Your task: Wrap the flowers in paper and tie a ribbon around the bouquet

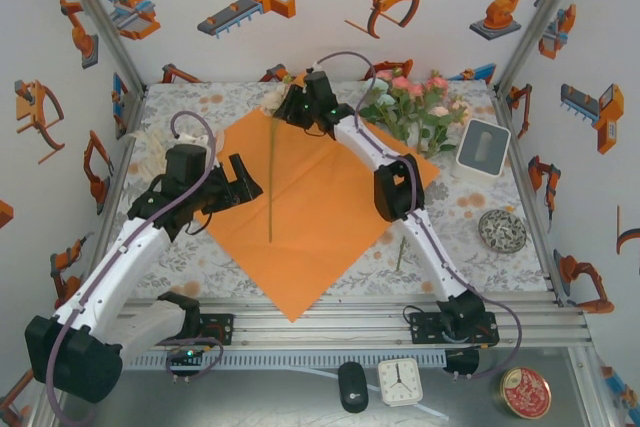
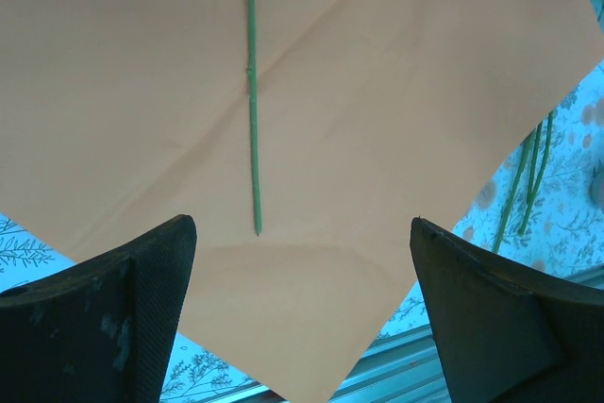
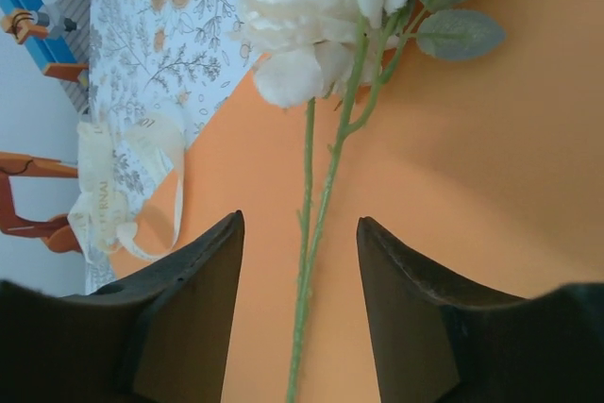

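Lying diamond-wise, the paper (image 1: 330, 217) reaches the table (image 1: 480, 267) near edge, one white flower (image 1: 270, 187) on it; right gripper (image 3: 300, 224) released, straddling its stem; left gripper (image 2: 302, 233) released over open paper; other flowers (image 1: 415, 102) far right; ribbon (image 3: 99, 186) left, partly hidden

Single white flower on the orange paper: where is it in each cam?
Top external: white flower lies down the middle of the orange paper, bloom at the far corner.
Left wrist: its bare stem drops from the top edge, ending just above the gap of the left gripper.
Right wrist: bloom at top, stem running down between the open fingers of the right gripper.
Shared landmark: the orange paper beneath it.
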`<move>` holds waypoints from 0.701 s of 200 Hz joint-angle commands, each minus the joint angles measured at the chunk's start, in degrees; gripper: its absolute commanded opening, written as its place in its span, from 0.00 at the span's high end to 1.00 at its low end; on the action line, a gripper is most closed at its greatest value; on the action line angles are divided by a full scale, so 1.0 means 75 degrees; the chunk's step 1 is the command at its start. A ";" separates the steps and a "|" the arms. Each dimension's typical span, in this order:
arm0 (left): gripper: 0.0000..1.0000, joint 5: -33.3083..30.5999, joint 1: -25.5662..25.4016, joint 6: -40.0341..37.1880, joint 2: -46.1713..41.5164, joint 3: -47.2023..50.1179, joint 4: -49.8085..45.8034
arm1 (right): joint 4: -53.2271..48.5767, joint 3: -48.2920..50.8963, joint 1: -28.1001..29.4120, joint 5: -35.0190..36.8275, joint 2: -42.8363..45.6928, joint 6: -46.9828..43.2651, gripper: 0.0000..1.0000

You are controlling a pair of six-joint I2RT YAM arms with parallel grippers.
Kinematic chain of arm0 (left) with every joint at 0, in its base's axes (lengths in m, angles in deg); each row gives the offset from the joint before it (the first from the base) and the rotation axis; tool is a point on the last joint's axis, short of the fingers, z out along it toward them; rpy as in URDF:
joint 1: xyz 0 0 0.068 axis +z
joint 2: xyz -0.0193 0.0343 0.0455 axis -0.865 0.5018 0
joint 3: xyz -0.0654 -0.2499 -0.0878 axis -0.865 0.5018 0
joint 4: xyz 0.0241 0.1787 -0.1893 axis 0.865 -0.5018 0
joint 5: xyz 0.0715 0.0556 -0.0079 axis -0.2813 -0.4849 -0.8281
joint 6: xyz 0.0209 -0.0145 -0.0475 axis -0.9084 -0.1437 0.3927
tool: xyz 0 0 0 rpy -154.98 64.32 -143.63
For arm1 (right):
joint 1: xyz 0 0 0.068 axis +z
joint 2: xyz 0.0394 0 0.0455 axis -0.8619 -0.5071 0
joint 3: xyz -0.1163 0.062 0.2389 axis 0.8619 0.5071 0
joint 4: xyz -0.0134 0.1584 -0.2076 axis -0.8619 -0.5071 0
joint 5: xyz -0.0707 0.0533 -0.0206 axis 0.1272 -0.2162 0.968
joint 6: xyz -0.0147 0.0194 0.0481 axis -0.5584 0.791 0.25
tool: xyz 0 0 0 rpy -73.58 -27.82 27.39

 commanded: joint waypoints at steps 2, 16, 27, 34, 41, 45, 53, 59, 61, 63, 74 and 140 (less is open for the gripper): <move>0.14 0.0433 0.0046 0.0015 -0.0006 0.0038 0.0310 | -0.0190 0.0969 -0.0356 0.0065 0.2278 -0.0667 0.51; 0.14 0.0908 -0.0013 -0.0034 -0.0060 0.0113 0.0684 | -0.0216 0.2205 -0.0561 0.0018 0.3560 -0.1255 0.51; 0.14 0.1273 -0.0135 -0.0109 -0.0070 0.0157 0.1060 | -0.0364 0.3420 -0.0789 0.0347 0.4682 -0.1914 0.50; 0.14 0.1455 -0.0281 -0.0175 -0.0062 0.0157 0.1264 | -0.0497 0.4186 -0.0994 0.0704 0.5344 -0.2249 0.50; 0.13 0.1612 -0.0448 -0.0269 -0.0022 0.0129 0.1471 | -0.0604 0.4940 -0.1224 0.1034 0.5961 -0.2452 0.51; 0.13 0.1715 -0.0569 -0.0331 0.0009 0.0106 0.1598 | -0.0637 0.5375 -0.1390 0.1208 0.6311 -0.2511 0.51; 0.13 0.1909 -0.0804 -0.0457 0.0084 0.0059 0.1865 | -0.0694 0.6179 -0.1765 0.1417 0.6936 -0.2552 0.52; 0.13 0.2062 -0.0985 -0.0534 0.0171 0.0003 0.2057 | -0.0755 0.6724 -0.2064 0.1542 0.7323 -0.2561 0.52; 0.13 0.2102 -0.1036 -0.0563 0.0204 -0.0010 0.2127 | -0.0775 0.6906 -0.2156 0.1572 0.7458 -0.2551 0.53; 0.13 0.2160 -0.1104 -0.0599 0.0233 -0.0031 0.2179 | -0.0810 0.7075 -0.2253 0.1629 0.7535 -0.2561 0.53; 0.13 0.2428 -0.1404 -0.0772 0.0405 -0.0136 0.2470 | -0.0858 0.7990 -0.2779 0.1817 0.8166 -0.2543 0.54; 0.10 0.2150 -0.2238 -0.1173 0.1238 -0.0598 0.2600 | -0.0360 0.9359 -0.4406 0.1018 0.7748 -0.2472 0.64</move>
